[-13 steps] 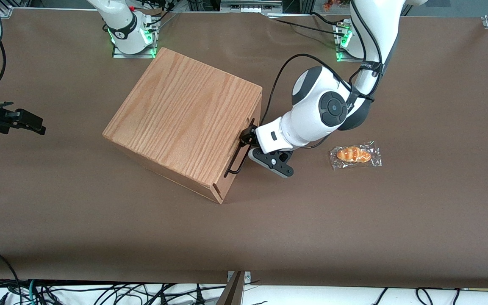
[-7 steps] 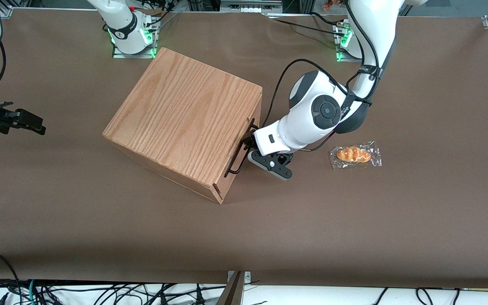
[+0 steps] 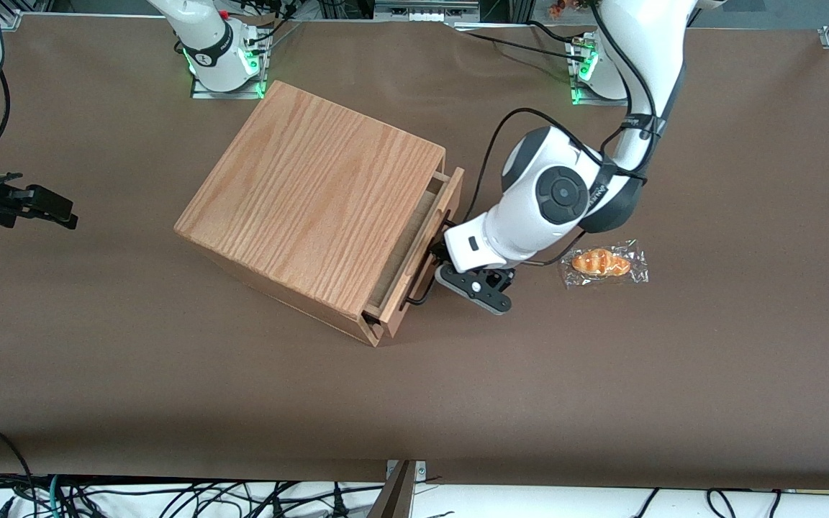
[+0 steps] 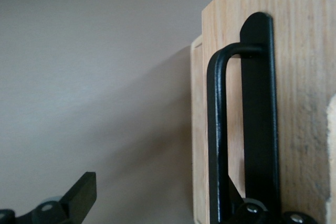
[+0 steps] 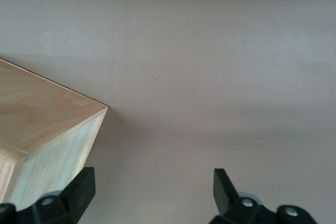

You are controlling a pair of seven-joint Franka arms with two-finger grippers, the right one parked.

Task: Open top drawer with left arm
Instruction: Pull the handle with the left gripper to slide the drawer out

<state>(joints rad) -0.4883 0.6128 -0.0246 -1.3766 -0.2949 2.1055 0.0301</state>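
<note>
Front and wrist views of the drawer pull. The cabinet (image 3: 314,208), an oak-grain box, stands on the brown tabletop (image 3: 601,374), turned at an angle. The top drawer (image 3: 418,248) projects partly from the cabinet's face, toward the working arm's end of the tabletop, and a strip of its pale interior shows between the cabinet top and the drawer front. The handle (image 3: 425,288), a thin black wire loop, runs along the drawer front. The left arm (image 3: 558,194) reaches down in front of the drawer, its claw (image 3: 442,253) at the handle about midway along it. In the wrist view the handle (image 4: 218,129) stands off from the wood front, one finger (image 4: 79,198) well apart from it over the tabletop, the other at the handle's black mounting strip (image 4: 258,114); the claw is open and does not pinch the wire. A wrapped pastry (image 3: 601,263) lies on the tabletop just beside the arm, away from the cabinet.
</note>
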